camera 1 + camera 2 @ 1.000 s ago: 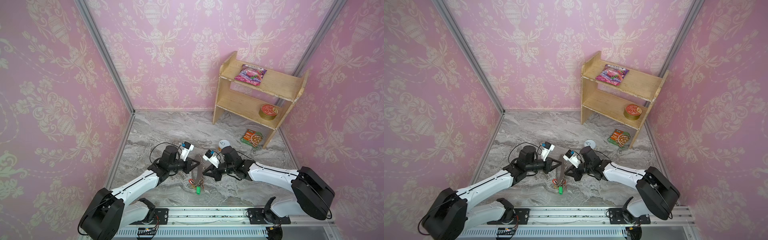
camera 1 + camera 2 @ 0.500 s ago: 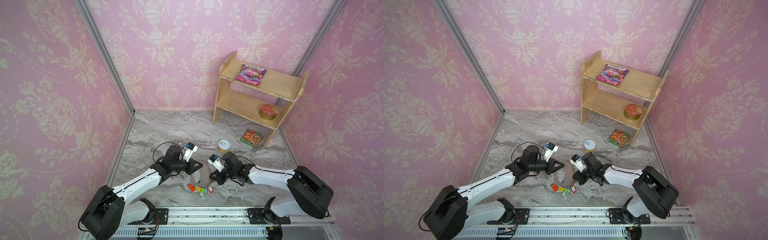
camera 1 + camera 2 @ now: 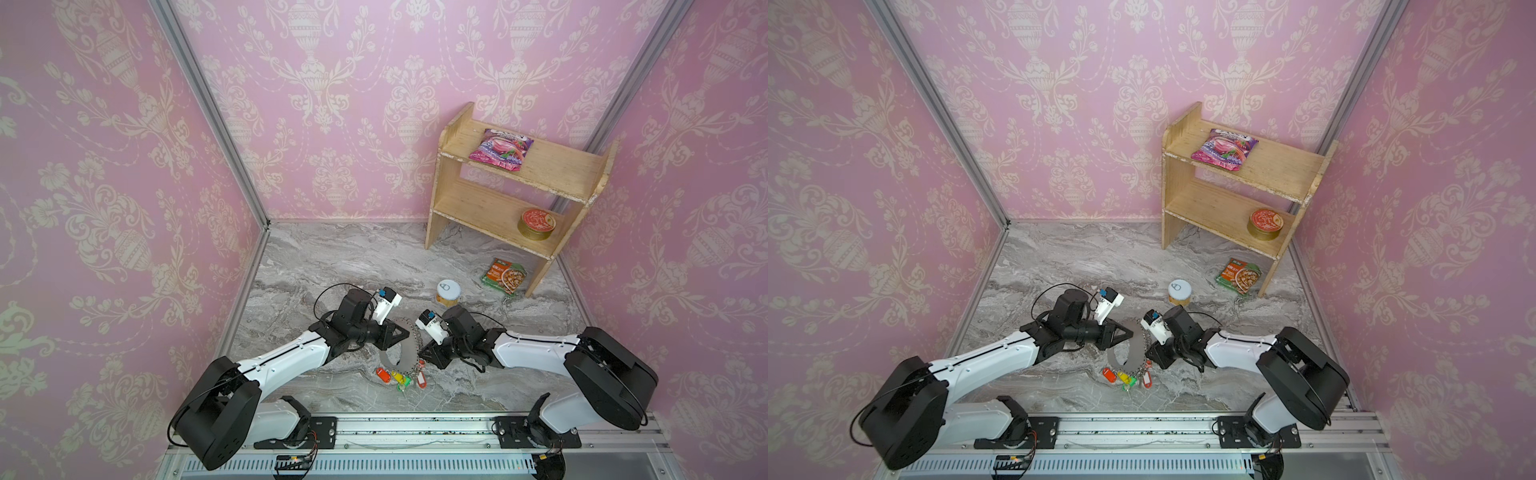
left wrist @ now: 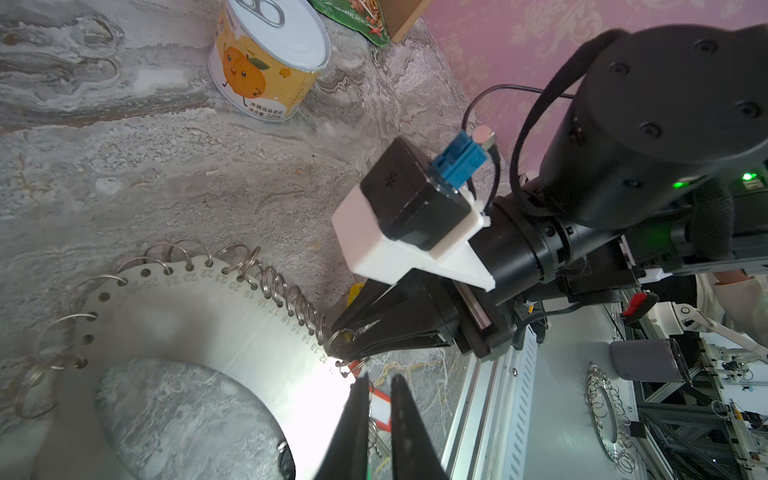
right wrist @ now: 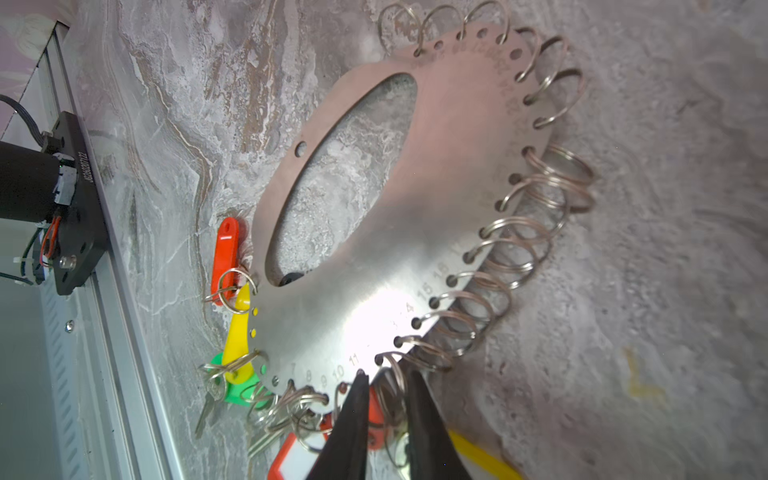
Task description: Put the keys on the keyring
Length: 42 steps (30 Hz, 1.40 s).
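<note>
- Nearest us, by the front edge of the table [image 3: 332,257], lie an orange-red tag [image 5: 224,249], a yellow tag [image 5: 239,328] and a green tag [image 5: 232,390], each on a small split ring. A small silvery key [image 5: 210,399] lies beside the green one.
- Those rings hang from the keyring [image 5: 436,199], a flat silvery plate with a big hole and numbered holes round its rim. In both top views it lies on the table between the two arms.
- The right fingers [image 5: 349,424] stand slightly spread at the plate's rim, with a split ring in the gap. We cannot tell whether they touch it.
- The left fingers [image 4: 353,428] are also a little apart, with nothing between them and their tips well above the plate.
- Farther back a can [image 3: 448,291] stands upright.
- A green packet [image 3: 503,276] lies flat by the shelf's foot.
- The wooden shelf [image 3: 457,199] holds a round tin [image 3: 536,223] below and a pink pouch [image 3: 500,154] on top.
</note>
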{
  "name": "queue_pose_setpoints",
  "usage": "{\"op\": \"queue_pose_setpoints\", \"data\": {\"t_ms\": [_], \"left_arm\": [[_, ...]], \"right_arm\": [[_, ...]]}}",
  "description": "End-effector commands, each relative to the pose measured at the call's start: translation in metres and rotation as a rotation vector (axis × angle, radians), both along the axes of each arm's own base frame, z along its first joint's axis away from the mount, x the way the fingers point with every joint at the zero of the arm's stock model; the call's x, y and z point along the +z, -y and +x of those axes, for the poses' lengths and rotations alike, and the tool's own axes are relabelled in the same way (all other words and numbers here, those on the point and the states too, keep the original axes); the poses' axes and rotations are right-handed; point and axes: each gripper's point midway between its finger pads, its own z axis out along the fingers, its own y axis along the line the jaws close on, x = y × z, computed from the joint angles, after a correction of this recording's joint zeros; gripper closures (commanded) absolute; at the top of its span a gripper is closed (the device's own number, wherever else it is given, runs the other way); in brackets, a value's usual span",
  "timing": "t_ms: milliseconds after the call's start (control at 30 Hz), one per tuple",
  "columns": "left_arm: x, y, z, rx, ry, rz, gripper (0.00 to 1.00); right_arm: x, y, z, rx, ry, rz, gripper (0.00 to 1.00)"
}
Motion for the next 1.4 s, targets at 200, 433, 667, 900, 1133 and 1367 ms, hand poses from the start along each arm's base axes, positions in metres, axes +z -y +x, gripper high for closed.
{"op": "queue_pose_setpoints", "data": {"t_ms": [200,433,667,900,1133,1367], "left_arm": [[0.007,0.006,0.003,-0.033,0.033,0.007,0.86],[0.007,0.007,0.003,-0.037,0.034,0.009,0.86],[0.009,0.007,0.002,-0.041,0.040,0.010,0.86],[0.008,0.010,-0.001,-0.058,0.040,0.021,0.86],[0.008,0.012,-0.003,-0.073,0.035,0.026,0.86],[0.005,0.015,-0.008,-0.106,0.016,0.020,0.87]], "right_arm": [[-0.003,0.011,-0.009,0.004,-0.007,-0.042,0.75],[-0.007,0.013,-0.013,0.023,-0.020,-0.053,0.79],[-0.005,0.011,-0.012,0.036,-0.009,-0.044,0.85],[-0.004,0.011,-0.015,0.058,0.008,-0.036,0.94],[0.012,0.010,-0.010,0.067,0.099,-0.010,1.00],[0.033,0.005,-0.006,0.094,0.196,0.050,1.00]]}}
